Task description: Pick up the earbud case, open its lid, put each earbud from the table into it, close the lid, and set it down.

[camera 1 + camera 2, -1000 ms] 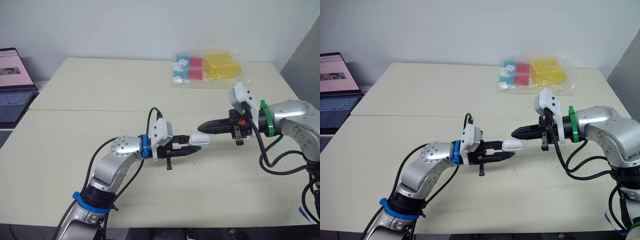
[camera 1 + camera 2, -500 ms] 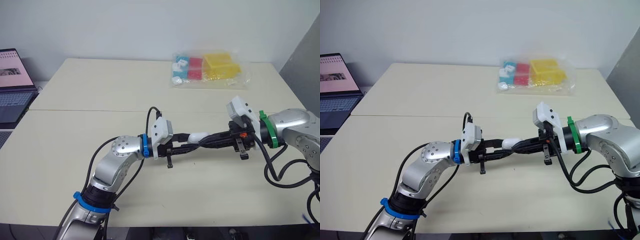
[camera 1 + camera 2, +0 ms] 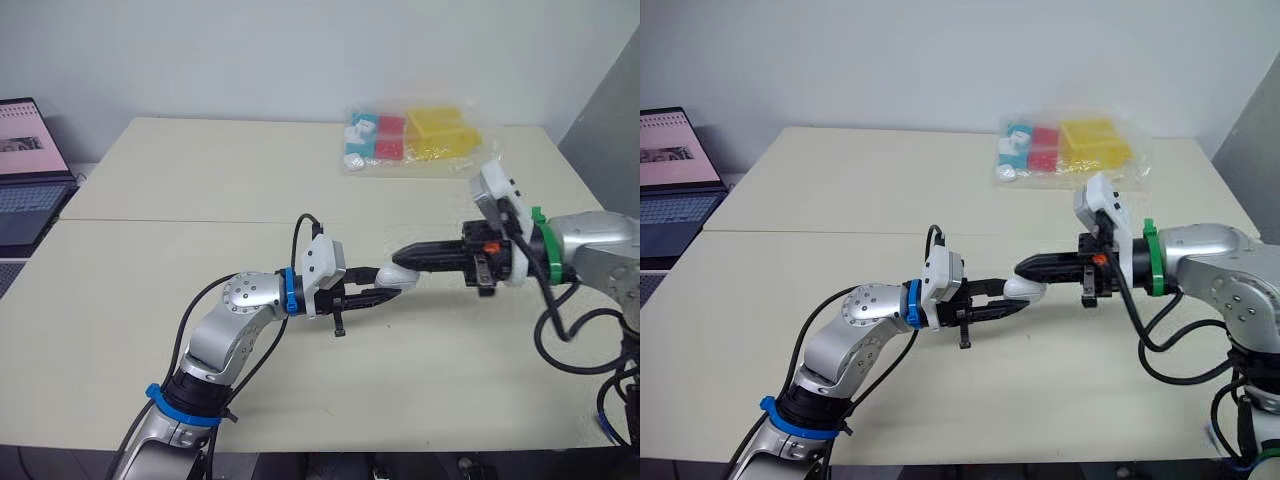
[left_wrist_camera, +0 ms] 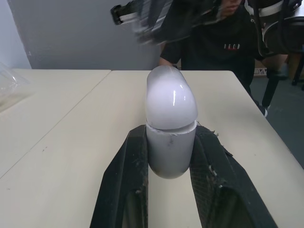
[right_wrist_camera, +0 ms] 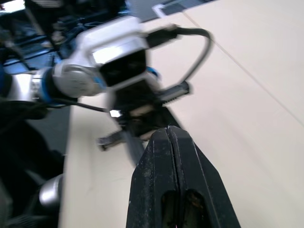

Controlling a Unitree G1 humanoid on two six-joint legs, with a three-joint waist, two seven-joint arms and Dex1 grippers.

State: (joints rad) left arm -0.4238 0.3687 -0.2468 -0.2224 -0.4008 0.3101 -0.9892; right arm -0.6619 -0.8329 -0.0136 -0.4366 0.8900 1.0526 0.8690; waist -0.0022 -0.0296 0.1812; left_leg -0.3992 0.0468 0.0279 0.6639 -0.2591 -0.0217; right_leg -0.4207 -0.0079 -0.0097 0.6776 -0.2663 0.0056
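The white earbud case (image 3: pixel 396 277) is held off the table (image 3: pixel 200 200) near its middle, with my left gripper (image 3: pixel 385 291) shut on it. In the left wrist view the two black fingers (image 4: pixel 127 175) clamp the lower body of the earbud case (image 4: pixel 171 142), and its rounded lid (image 4: pixel 171 97) sits on top with a thin seam showing. My right gripper (image 3: pixel 400 256) points left with its fingers pressed together, its tip just above the case. I cannot tell whether it touches. In the right wrist view the shut fingers (image 5: pixel 161 156) aim at the left arm.
A clear plastic bag (image 3: pixel 412 138) of coloured boxes lies at the table's far right. A laptop (image 3: pixel 25 170) stands off the left edge. A seam (image 3: pixel 180 221) crosses the table. A person in a black shirt (image 4: pixel 213 42) sits beyond the table end.
Half a second ago the right gripper had pushed in beside the case. It has since drawn back to the right and risen slightly. The left gripper keeps the case in about the same place.
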